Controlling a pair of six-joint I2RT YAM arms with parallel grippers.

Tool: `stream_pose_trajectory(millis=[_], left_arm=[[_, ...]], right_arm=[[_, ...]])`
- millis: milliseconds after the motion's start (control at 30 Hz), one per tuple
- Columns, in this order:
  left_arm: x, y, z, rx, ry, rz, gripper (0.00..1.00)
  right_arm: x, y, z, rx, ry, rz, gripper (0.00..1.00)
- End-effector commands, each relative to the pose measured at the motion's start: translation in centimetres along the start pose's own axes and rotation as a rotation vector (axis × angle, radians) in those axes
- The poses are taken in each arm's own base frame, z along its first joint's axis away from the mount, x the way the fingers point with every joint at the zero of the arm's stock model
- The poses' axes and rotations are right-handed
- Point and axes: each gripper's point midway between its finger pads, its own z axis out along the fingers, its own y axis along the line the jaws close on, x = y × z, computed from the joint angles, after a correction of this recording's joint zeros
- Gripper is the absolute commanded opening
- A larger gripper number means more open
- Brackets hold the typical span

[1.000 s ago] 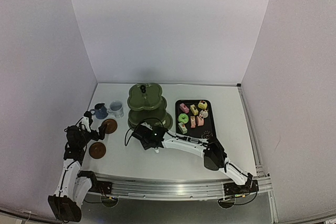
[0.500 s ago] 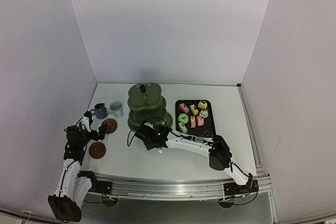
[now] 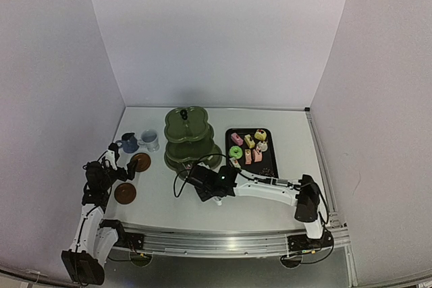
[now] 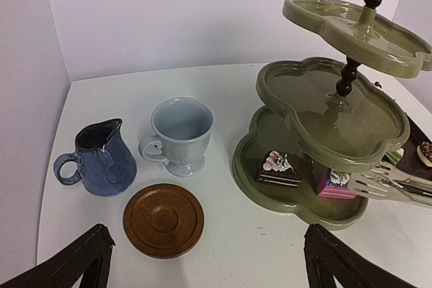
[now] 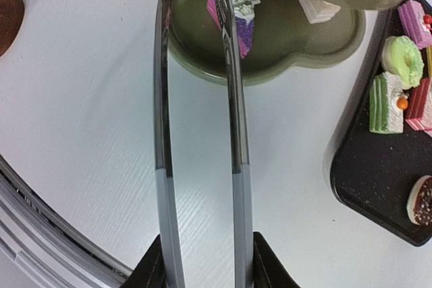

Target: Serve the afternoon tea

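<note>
Right gripper (image 5: 206, 264) clamped on the tongs (image 5: 233, 119), whose tips reach into the bottom tier of the stand (image 4: 317, 92), just beside a pink cake (image 4: 331, 183). A chocolate cake (image 4: 278, 168) lies left of it. Left gripper (image 4: 206, 261), jaws wide apart, hovers near a saucer (image 4: 163, 219). Blue jug (image 4: 101, 156) and white cup (image 4: 181, 133) stand beyond the saucer. Other cakes (image 5: 386, 102) lie on the tray (image 5: 374, 187), right.

Top external: fixed, high behind the arm bases, facing forward and down; distant, takes in the whole table (image 3: 290, 139) to its far edge.
Left wrist: low and close over the table's left part, facing the stand (image 4: 324, 106) side-on.
Right wrist: close, looking steeply down along the tongs (image 5: 162, 99) at the stand's bottom tier and the near-left part of the tray (image 5: 378, 180).
Shared by all: the stand.
</note>
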Motion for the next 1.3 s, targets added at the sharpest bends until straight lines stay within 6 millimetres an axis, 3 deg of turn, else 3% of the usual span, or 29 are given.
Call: stream_pose_trajectory(millis=[0,233,567,767,1033,1267], left_arm=[[-0.8,-0.2,0.0,0.011,-0.013,0.007,0.99],[-0.8,-0.2,0.0,0.014,-0.010,0.004,0.99],[-0.6,-0.3,0.1,0.021,-0.005,0.002,0.99],[-0.5,-0.3,0.1,0.022,-0.003,-0.001,0.99],[-0.5,-0.3,0.1,0.021,-0.002,0.002,0.99],[-0.5,-0.3,0.1,0.019,-0.002,0.004,0.99]], right_arm=[[0.6,-1.6,-4.2,-0.050,-0.027,0.046,0.33],[3.7,-4.8,-6.0,-0.017,0.004,0.078,0.34],[7.7,-12.1,-7.4,0.137,0.072,0.242,0.35],[9.9,-15.3,-6.8,0.196,0.111,0.304,0.40],[9.7,-15.9,-4.6,0.210,0.144,0.283,0.40],[9.1,-15.3,-2.8,0.169,0.153,0.273,0.41]])
